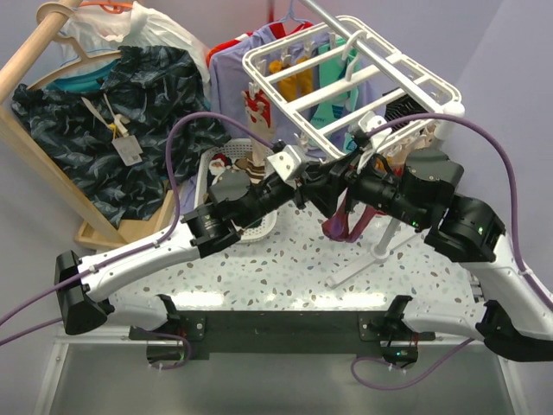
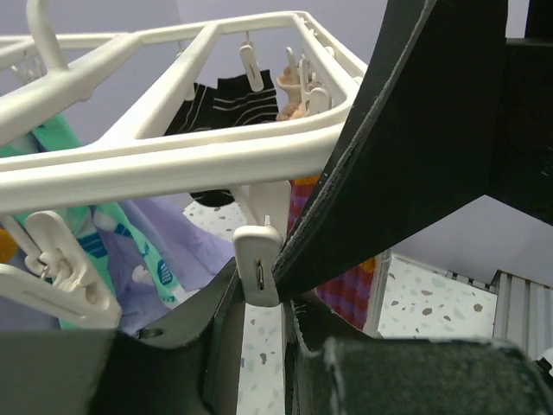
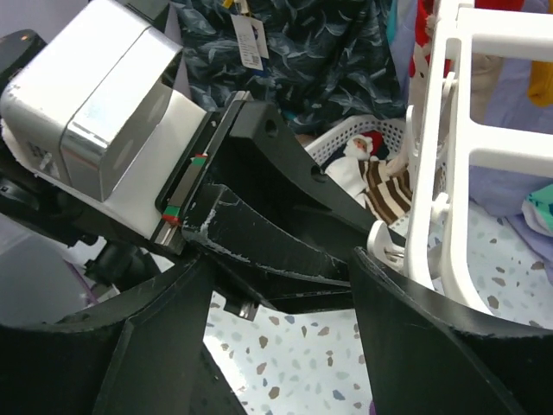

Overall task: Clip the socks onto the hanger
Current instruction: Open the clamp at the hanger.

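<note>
Left tool (image 2: pixel 263 298): closed on a white clip (image 2: pixel 257 264) dangling under the hanger (image 2: pixel 173 160).
Right tool (image 3: pixel 285 268): jaws well apart, gripping nothing, facing the left tool.
Maroon sock (image 1: pixel 340 226): hangs just beneath both tools, above the bench (image 1: pixel 285 277).
Arms: both stretched inward, meeting under the hanger.

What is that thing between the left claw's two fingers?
A small white clip dangling from the hanger, pinched by the left gripper; the left wrist view shows it.
</note>
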Robot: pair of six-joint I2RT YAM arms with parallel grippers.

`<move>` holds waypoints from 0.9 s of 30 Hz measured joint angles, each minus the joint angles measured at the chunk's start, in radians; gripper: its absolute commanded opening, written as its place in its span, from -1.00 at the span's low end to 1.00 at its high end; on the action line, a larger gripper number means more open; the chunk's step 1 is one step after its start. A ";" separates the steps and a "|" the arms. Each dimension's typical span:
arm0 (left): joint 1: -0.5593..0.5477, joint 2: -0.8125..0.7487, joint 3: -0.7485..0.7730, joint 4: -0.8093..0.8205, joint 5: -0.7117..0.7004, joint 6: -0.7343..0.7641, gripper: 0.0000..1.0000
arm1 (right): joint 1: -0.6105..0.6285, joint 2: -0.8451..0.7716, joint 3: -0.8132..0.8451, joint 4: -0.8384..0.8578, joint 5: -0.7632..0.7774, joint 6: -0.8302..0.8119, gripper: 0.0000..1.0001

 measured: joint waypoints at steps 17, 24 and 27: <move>0.001 -0.002 0.000 -0.032 -0.064 -0.036 -1.00 | 0.031 -0.085 -0.176 0.160 0.160 0.047 0.33; -0.005 -0.006 -0.003 -0.044 -0.061 -0.038 -1.00 | 0.021 -0.196 -0.295 0.233 0.319 0.076 0.29; -0.016 -0.018 -0.003 -0.042 -0.055 -0.037 -1.00 | -0.003 -0.212 -0.296 0.246 0.391 0.076 0.29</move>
